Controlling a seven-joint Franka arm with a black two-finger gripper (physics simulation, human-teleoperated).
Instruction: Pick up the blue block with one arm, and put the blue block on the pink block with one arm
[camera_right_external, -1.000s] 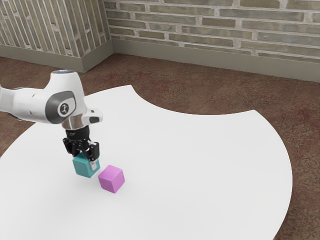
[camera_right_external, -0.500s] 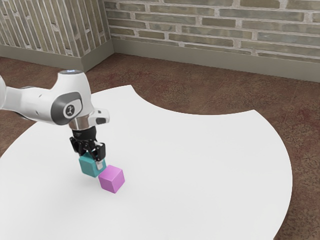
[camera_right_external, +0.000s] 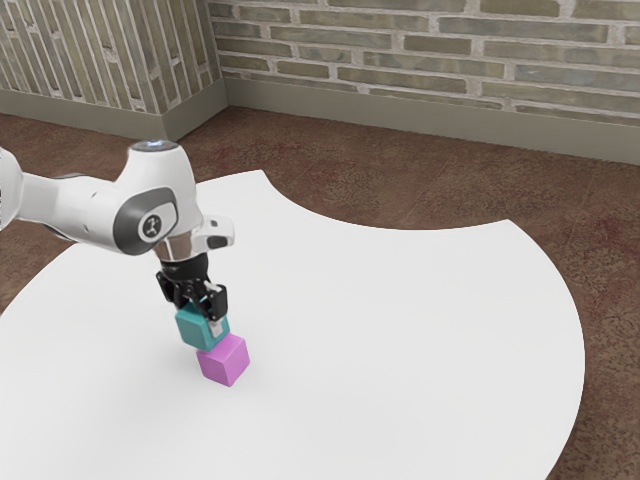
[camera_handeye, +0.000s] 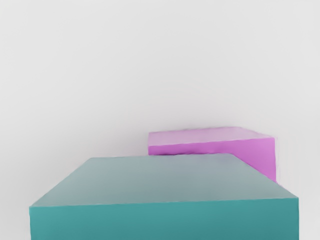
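The black two-finger gripper on the white-and-grey Franka arm is clamped on the blue block, a matte teal-blue cube, with one finger on each of two opposite faces. The blue block hangs clear of the round white table, directly over the edge of the pink block, a matte magenta cube. That one rests on the table's half toward the exterior view's left, well in from the rim. Whether the two cubes touch cannot be told from the exterior view; they look at most a sliver apart. The alignment is off. In the wrist view the blue block sits close under the hand, while the pink block shows only part of its top face and a side beyond it, so the carried cube seems to cover much but not all of its target. The likely trouble comes from that offset. If the fingers part here, the blue block would likely land overhanging the pink block's edge. If the hand comes down without first shifting across, the lower edge of the blue block could catch the pink block's corner and shove or turn it. A finger reaching below the held cube could also knock the pink one.
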